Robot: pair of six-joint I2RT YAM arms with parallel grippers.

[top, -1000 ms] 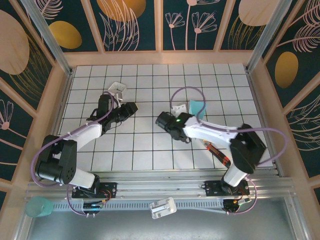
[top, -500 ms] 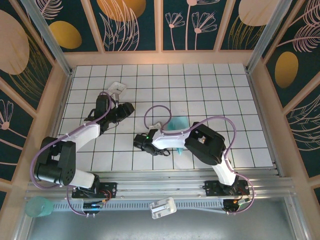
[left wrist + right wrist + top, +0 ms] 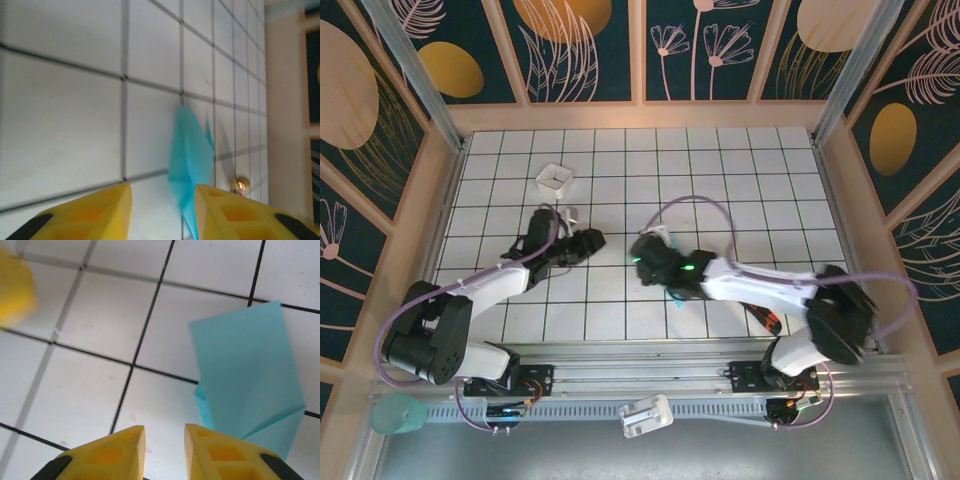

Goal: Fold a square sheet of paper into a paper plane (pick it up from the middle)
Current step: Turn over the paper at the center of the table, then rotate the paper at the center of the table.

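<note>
- L gripper (image 3: 161, 197) — fingers spread, nothing between; folded paper (image 3: 190, 150) flat on grid table (image 3: 65, 115), just past one fingertip.
- R gripper (image 3: 164, 435) — fingers slightly apart, empty; paper ahead, offset to one side.

Right tool (image 3: 164, 434): two yellow fingers at the bottom edge, a narrow gap between them, nothing in it.
Paper plane (image 3: 247, 375): turquoise, folded in layers, flat on the table, just above the right-side finger; contact unclear.
Table (image 3: 90, 325): white tiles, dark grid lines.
Upper-left corner: blurred yellow shape (image 3: 14, 290), too soft to identify.
</note>
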